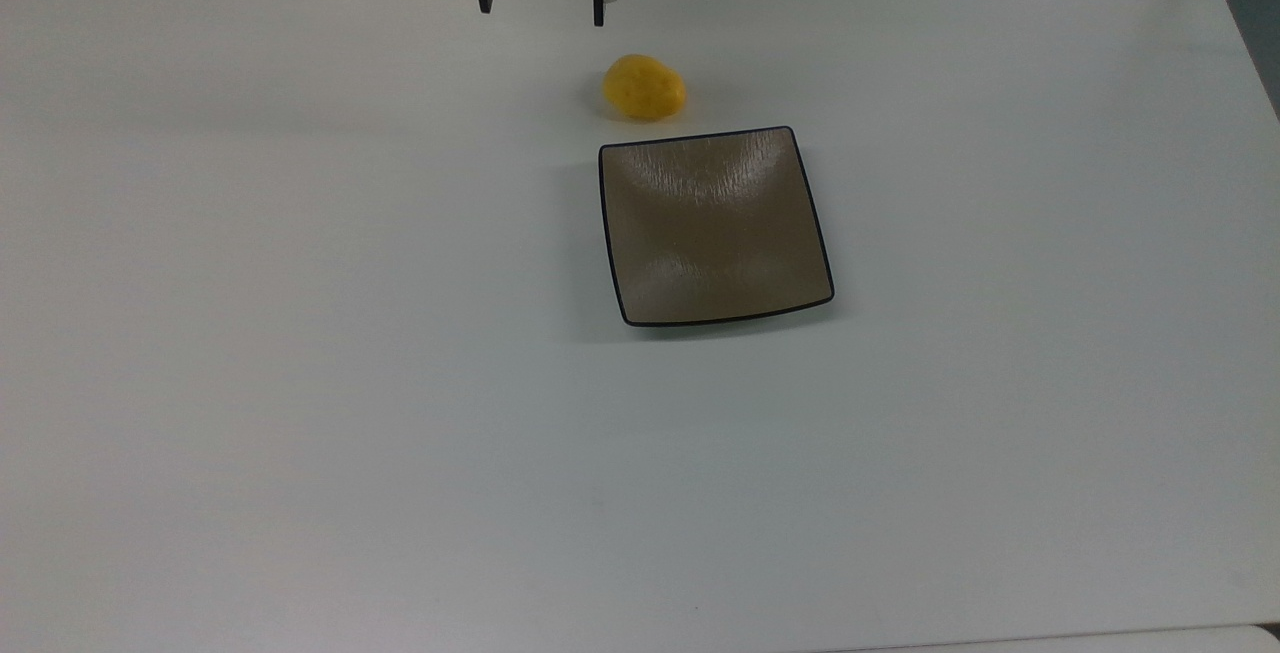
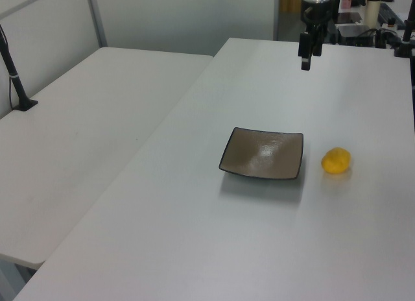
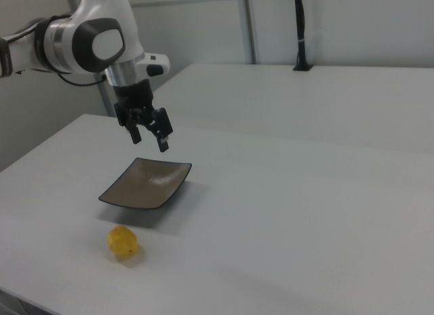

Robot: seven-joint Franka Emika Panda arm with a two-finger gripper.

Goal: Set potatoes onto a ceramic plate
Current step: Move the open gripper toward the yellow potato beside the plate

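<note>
A bright yellow potato (image 1: 645,88) (image 2: 336,160) (image 3: 123,241) lies on the white table just beyond the far edge of the ceramic plate (image 1: 714,226) (image 2: 262,153) (image 3: 146,183), not touching it. The plate is square, grey-brown with a thin black rim, and has nothing on it. My gripper (image 1: 541,5) (image 2: 305,56) (image 3: 149,137) hangs open and empty above the table, up and to the left of the potato in the top view. In the right view its fingers point down, well above the tabletop.
The white table (image 1: 300,333) stretches wide around the plate. A second white table (image 2: 78,139) adjoins it on the left view's left. A black post on a base (image 2: 16,87) (image 3: 301,30) stands on that second table.
</note>
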